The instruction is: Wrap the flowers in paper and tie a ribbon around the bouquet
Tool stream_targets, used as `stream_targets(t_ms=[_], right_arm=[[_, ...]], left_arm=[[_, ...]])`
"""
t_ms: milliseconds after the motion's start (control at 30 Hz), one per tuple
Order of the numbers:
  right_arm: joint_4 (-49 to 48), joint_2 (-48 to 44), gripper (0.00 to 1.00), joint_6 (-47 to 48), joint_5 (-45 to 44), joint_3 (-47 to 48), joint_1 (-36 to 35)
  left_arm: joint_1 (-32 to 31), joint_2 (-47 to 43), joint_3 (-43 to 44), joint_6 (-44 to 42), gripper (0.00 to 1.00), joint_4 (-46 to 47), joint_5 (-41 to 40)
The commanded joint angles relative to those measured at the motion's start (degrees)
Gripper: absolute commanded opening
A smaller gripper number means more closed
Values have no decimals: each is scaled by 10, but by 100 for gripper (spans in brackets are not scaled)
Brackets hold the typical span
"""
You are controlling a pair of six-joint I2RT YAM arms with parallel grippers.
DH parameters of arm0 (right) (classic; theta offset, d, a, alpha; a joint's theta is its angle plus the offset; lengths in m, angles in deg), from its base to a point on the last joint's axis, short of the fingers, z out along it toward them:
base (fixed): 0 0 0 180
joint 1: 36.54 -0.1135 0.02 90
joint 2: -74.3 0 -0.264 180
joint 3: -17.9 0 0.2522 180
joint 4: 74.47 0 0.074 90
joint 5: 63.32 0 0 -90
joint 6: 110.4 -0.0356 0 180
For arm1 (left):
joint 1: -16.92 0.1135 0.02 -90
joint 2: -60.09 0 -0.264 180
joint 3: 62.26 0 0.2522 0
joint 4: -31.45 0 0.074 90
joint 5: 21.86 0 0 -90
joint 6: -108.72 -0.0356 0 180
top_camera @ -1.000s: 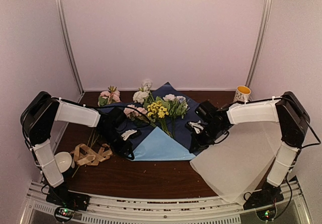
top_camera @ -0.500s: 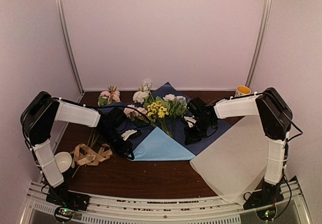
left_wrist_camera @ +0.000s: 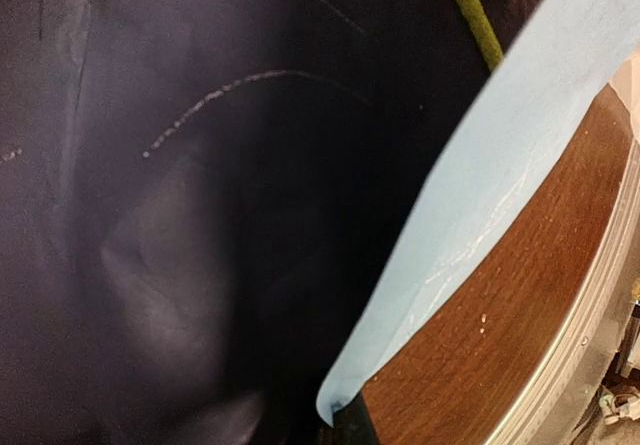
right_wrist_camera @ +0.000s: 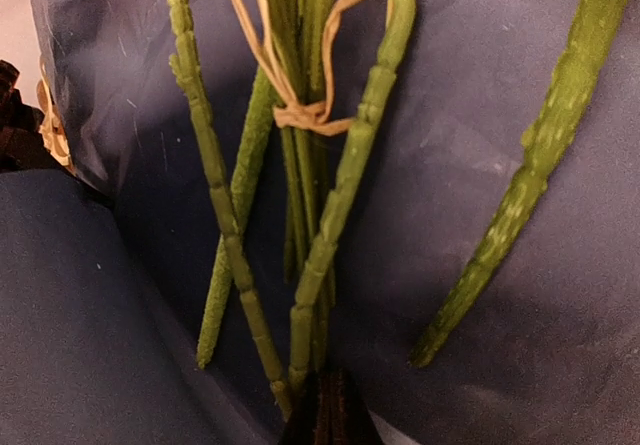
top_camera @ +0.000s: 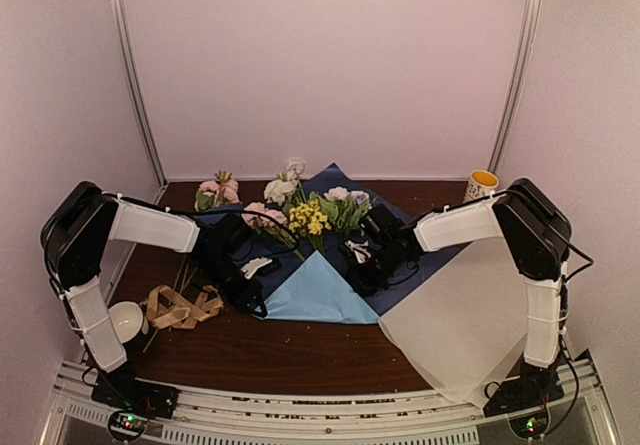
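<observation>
One sheet of paper (top_camera: 318, 290) lies mid-desk (top_camera: 300, 355), navy face up, with a light-blue flap folded over its near part.
- Flowers (top_camera: 310, 217): white, yellow and pale pink blooms on the paper's far half. The stems run toward its near point.
- Stems: long, thin, ridged and green, lying on the navy face, bunched by a thin tan tie (right_wrist_camera: 300, 115).
- Ribbon (top_camera: 180, 307): tan-gold, in loose loops on the desk left of the paper, apart from it.
- Left arm: comes in low from the paper's left side, wrist over its near-left edge.
- Left pincer (left_wrist_camera: 345, 427): tips together, with the light-blue corner nipped at them.
- Right arm: elbow high to the right of the paper, forearm slanting down onto its right half.
- Right pincer (right_wrist_camera: 330, 405): tips closed at the stems' cut ends, over navy paper. I cannot tell whether anything is caught between them.
</observation>
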State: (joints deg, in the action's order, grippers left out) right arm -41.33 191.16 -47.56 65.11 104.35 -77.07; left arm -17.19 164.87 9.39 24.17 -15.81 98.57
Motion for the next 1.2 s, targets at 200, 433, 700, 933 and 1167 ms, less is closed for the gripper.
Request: stream_targets(t_ms=[200, 433, 700, 933, 1167], right_arm=[[56, -40, 6, 15, -155, 65, 55], [98, 66, 8, 16, -251, 216, 83], [170, 187, 8, 28, -233, 405, 73], [196, 229, 7, 25, -159, 502, 65], [144, 138, 6, 40, -194, 430, 52]], left_arm=[[3, 33, -21, -12, 0, -36, -54], [3, 34, -18, -16, 0, -38, -53], [2, 41, -14, -22, 0, -39, -51], [3, 41, -13, -23, 0, -39, -53], [3, 45, -10, -26, 0, -41, -51]])
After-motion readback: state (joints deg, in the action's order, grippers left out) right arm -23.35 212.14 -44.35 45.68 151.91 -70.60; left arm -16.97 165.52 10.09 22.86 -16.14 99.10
